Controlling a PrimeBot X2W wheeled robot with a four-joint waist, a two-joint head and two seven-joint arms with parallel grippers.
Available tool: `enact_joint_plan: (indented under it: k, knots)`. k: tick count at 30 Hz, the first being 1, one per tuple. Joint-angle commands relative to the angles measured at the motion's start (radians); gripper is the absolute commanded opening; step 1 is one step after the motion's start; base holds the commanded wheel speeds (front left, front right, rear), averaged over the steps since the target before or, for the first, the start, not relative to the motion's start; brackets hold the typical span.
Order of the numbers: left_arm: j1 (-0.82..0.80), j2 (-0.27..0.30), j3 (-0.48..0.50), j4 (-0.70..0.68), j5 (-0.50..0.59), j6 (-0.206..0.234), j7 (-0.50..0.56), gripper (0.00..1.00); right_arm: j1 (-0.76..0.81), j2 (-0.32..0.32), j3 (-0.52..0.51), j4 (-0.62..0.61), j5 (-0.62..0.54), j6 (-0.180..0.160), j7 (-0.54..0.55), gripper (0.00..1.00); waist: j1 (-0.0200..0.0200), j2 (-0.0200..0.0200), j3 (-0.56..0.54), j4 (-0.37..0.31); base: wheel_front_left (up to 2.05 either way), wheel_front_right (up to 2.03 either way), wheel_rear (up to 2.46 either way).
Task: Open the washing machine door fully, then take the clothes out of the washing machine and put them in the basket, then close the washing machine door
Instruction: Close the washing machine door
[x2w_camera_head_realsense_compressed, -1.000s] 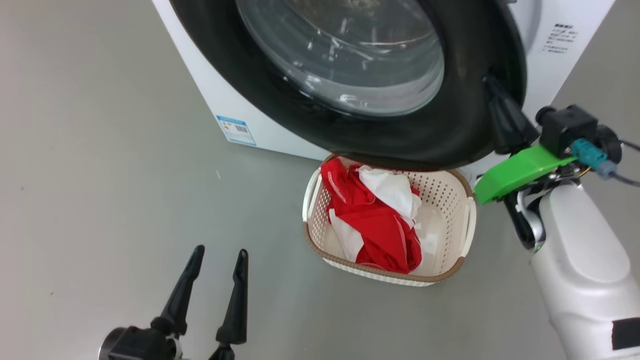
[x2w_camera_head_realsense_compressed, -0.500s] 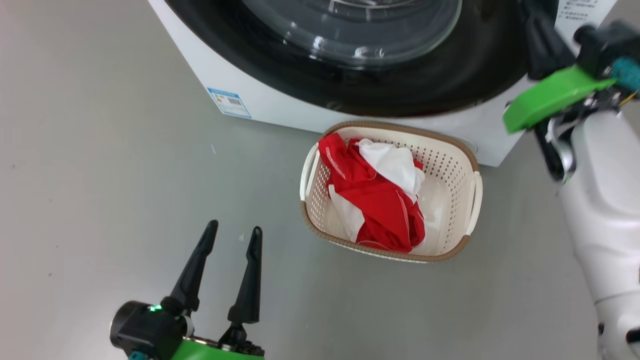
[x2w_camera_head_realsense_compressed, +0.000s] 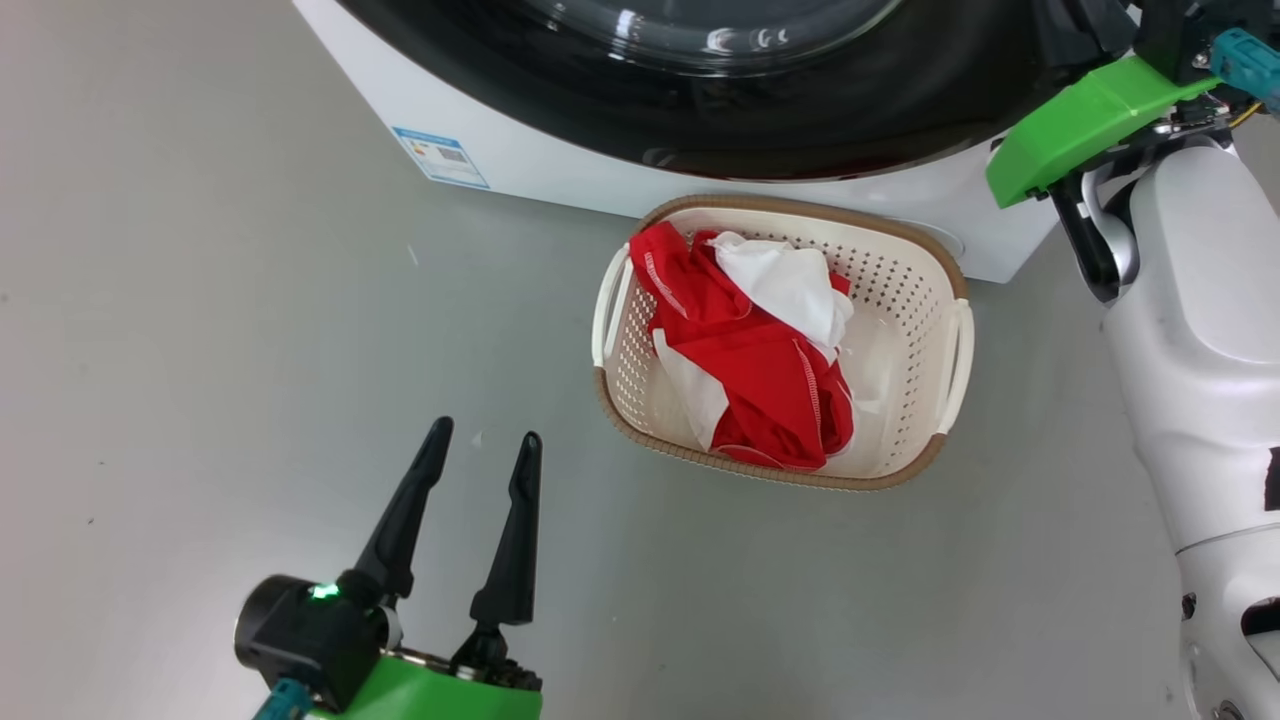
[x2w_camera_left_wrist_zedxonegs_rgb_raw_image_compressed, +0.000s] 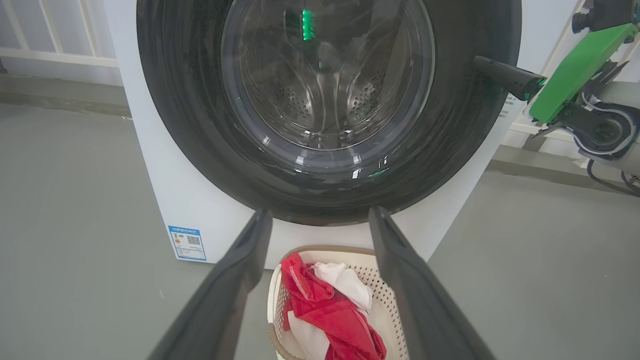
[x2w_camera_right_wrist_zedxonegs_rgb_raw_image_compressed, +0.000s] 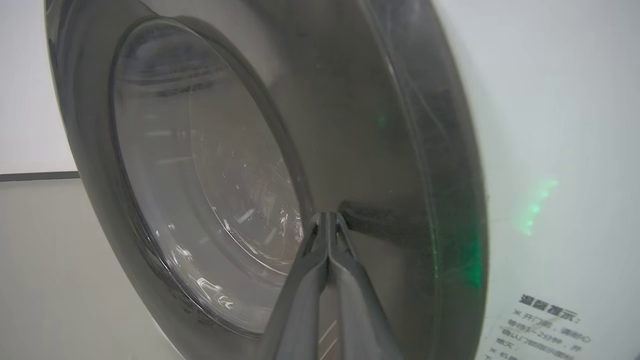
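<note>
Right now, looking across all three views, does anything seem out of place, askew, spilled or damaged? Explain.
Nothing stands out. The clothes lie bundled inside the basket, none on the floor; the basket stands upright before the washing machine; the washing machine door looks intact.

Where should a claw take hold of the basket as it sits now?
Probably the white side handle on the left of the basket: a slim bar standing off the wall, facing the open left claw. Come down from above, one finger each side; the clothes heaped inside leave it free.
</note>
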Motion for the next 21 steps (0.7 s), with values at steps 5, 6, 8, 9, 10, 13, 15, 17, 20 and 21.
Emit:
enact_joint_plan:
  k: [5,6,8,9,10,13,15,17,20,21]
  knots:
    - [-0.03,0.006,0.036,-0.012,0.026,-0.001,-0.012,1.0,-0.042,-0.005,-0.008,-0.037,0.005,-0.02,0.002,0.0,0.0,0.0,-0.01,-0.029,0.0,0.0,0.0]
    - [-0.031,0.006,0.038,-0.01,0.028,0.0,-0.012,1.0,-0.035,-0.001,0.002,-0.041,0.007,-0.02,0.002,0.0,0.0,0.0,-0.013,-0.034,0.0,0.0,0.0]
    - [-0.03,0.006,0.043,-0.004,0.031,0.003,-0.012,1.0,-0.018,0.009,0.02,-0.048,0.017,-0.02,0.002,0.0,0.0,0.0,-0.02,-0.047,0.0,0.0,0.0]
    - [-0.029,0.006,0.045,0.0,0.033,0.004,-0.012,1.0,-0.009,0.014,0.028,-0.054,0.023,-0.02,0.002,0.0,0.0,0.0,-0.023,-0.054,0.0,0.0,0.0]
    - [-0.029,0.006,0.046,0.004,0.034,0.005,-0.012,1.0,0.0,0.018,0.035,-0.061,0.027,-0.02,0.002,0.0,0.0,0.0,-0.027,-0.061,0.0,0.0,0.0]
    - [-0.032,0.005,0.055,0.011,0.03,0.007,-0.012,1.0,0.035,0.029,0.056,-0.097,0.046,-0.02,0.002,0.59,0.0,0.0,-0.04,-0.083,0.0,0.0,0.0]
    - [-0.032,0.005,0.06,0.012,0.017,0.006,-0.012,1.0,0.067,0.036,0.073,-0.123,0.062,-0.02,0.002,1.0,0.0,0.0,-0.051,-0.1,0.0,0.0,0.0]
    - [-0.032,0.004,0.069,0.013,-0.004,0.006,-0.012,1.0,0.101,0.042,0.091,-0.152,0.074,-0.02,0.002,1.0,0.0,0.0,-0.064,-0.118,0.0,0.0,0.0]
    - [-0.029,0.003,0.089,0.004,-0.044,0.016,-0.012,1.0,0.16,0.047,0.125,-0.196,0.09,-0.02,0.002,1.0,0.0,0.0,-0.083,-0.147,0.0,0.0,0.0]
    - [-0.027,0.003,0.096,0.001,-0.054,0.021,-0.012,1.0,0.18,0.048,0.137,-0.21,0.096,-0.02,0.002,1.0,0.0,0.0,-0.091,-0.156,0.0,0.0,0.0]
